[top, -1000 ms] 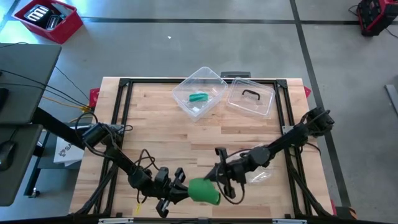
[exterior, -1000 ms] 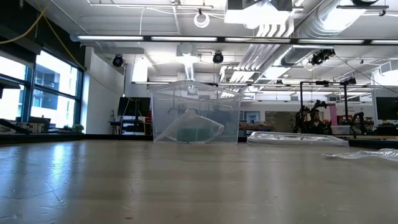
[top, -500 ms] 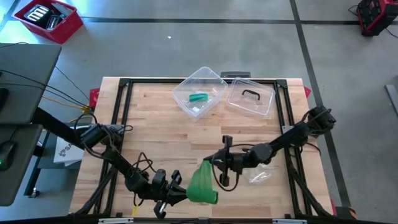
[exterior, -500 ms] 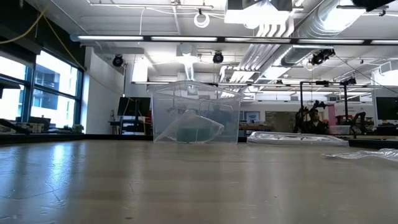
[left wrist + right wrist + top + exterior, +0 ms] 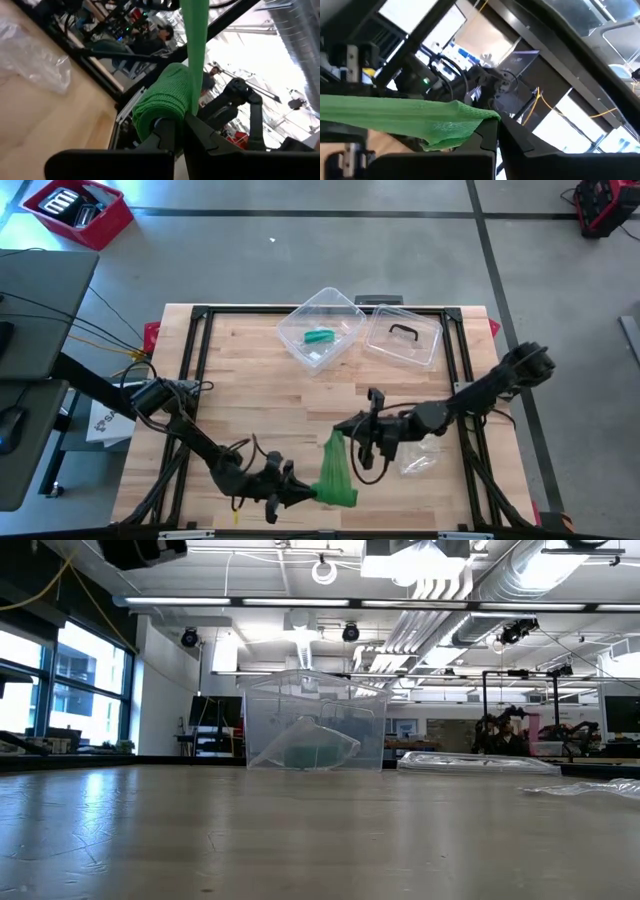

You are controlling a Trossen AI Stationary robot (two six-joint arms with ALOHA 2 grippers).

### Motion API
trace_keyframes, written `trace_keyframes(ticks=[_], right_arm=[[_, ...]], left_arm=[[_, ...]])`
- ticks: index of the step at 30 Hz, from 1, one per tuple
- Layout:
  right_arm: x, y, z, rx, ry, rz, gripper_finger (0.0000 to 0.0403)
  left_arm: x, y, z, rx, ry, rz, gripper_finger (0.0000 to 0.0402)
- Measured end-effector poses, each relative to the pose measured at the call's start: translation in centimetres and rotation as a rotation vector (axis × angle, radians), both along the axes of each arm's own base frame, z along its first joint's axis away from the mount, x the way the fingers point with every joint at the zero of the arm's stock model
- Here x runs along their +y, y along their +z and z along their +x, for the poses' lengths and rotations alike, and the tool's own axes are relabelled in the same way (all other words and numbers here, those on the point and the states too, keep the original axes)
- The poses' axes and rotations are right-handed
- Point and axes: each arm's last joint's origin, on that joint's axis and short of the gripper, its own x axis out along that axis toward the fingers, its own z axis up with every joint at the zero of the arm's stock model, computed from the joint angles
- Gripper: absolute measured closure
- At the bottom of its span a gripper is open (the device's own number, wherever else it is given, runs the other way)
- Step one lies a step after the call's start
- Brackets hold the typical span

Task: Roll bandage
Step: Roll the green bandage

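Observation:
A green bandage (image 5: 335,470) is stretched between my two grippers near the table's near edge. Its rolled part (image 5: 340,496) is at my left gripper (image 5: 305,493), which is shut on it. A narrow strip (image 5: 332,460) runs from the roll toward the far edge to my right gripper (image 5: 345,438), which is shut on its free end. The roll (image 5: 162,102) and the strip (image 5: 195,45) also show in the left wrist view. Part of my left gripper shows at the top left of the low view. My left gripper pinches the bandage at the roll's end (image 5: 167,122), where the strip meets the roll, between its two fingers (image 5: 200,142). It comes level from the table's left. The roll sticks out beyond the fingertips. My right gripper pinches the strip's free end (image 5: 482,116) between its two fingers, coming from the table's right. The strip runs from the fingers toward the roll and is drawn straight.
A clear box (image 5: 320,330) with another green roll (image 5: 319,337) inside stands at the far middle, its lid (image 5: 403,338) lying to its right. A crumpled clear wrapper (image 5: 415,465) lies on the table by my right arm.
My right gripper has gone toward the far edge and a little right with the free end, drawing a strip out of the roll; the strip is now longer, narrower and straight. My left gripper has come down and turned, with the roll.

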Motion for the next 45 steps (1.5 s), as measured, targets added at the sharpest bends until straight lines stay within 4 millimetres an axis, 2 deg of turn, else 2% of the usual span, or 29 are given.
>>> trace_keyframes(ticks=[6,15,21,28,34,37,45], right_arm=[[0.1,1.2,0.2,-0.023,0.177,0.003,0.0403],[1.4,3.4,1.0,0.034,0.382,-0.044,0.0403],[0.8,3.5,1.5,0.076,0.357,-0.082,0.0403],[-2.1,3.3,2.7,0.097,0.256,-0.087,0.0403],[-5.1,2.1,3.7,0.219,0.170,-0.074,0.0403],[-6.2,0.8,3.7,0.291,0.147,-0.025,0.0403],[-6.3,-3.5,2.4,0.436,0.146,0.040,0.0403]], left_arm=[[0.0,-0.9,0.1,0.080,0.018,-0.006,0.0394],[1.8,-2.6,1.5,0.227,0.105,-0.055,0.0394],[2.2,-2.6,2.0,0.244,0.087,-0.071,0.0394],[1.9,-1.6,3.4,0.256,0.064,-0.052,0.0394],[0.8,-0.1,4.0,0.223,-0.020,0.069,0.0394],[-0.1,0.6,3.7,0.181,-0.032,0.152,0.0394],[-2.0,1.8,1.6,0.062,0.092,0.285,0.0394]])
